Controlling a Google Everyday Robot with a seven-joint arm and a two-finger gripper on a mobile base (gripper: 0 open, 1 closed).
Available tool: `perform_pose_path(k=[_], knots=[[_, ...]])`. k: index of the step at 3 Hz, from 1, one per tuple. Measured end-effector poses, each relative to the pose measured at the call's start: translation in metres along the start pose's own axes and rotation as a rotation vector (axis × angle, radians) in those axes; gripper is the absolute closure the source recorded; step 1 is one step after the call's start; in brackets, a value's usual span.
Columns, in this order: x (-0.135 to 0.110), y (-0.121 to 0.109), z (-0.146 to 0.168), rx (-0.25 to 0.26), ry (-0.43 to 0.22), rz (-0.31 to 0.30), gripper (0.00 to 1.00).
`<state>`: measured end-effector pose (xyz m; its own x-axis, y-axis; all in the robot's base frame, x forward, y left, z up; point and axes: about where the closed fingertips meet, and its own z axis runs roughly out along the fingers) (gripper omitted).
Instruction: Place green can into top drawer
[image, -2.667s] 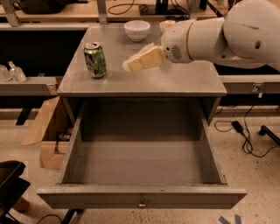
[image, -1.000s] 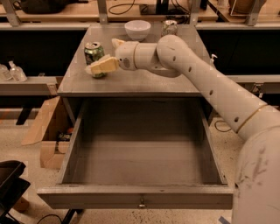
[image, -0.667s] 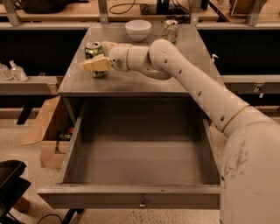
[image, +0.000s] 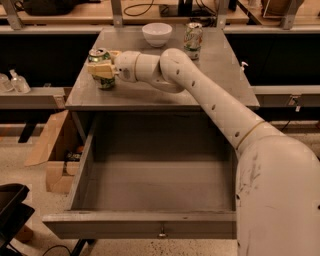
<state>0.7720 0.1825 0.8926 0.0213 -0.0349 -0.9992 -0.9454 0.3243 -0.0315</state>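
The green can (image: 100, 56) stands near the front left corner of the grey cabinet top (image: 165, 90). My gripper (image: 102, 70) reaches in from the right, and its pale yellow fingers (image: 98, 70) lie across the can's middle, closing on it. The can's silver top shows above the fingers and its base shows below, at the cabinet top. The top drawer (image: 150, 227) is pulled fully out below, wide and deep, with nothing in it. Its small knob (image: 161, 233) is at the front centre.
A white bowl (image: 157, 34) and a paler white-and-green can (image: 193, 36) stand at the back of the cabinet top. My white arm (image: 220, 110) crosses over the drawer's right side. A cardboard box (image: 52, 150) lies on the floor to the left.
My gripper has swung left across the cabinet top to the green can and is closing around it. The can has shifted slightly left.
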Motion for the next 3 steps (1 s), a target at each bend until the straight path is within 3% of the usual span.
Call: perform_pose_path(k=[1,2,3], knots=[[-0.005,0.008,-0.012,-0.002,0.014,-0.021,0.86],[-0.031,0.033,-0.038,-0.016,0.015,-0.027,1.00],[-0.049,0.092,-0.091,-0.045,0.019,-0.014,1.00]])
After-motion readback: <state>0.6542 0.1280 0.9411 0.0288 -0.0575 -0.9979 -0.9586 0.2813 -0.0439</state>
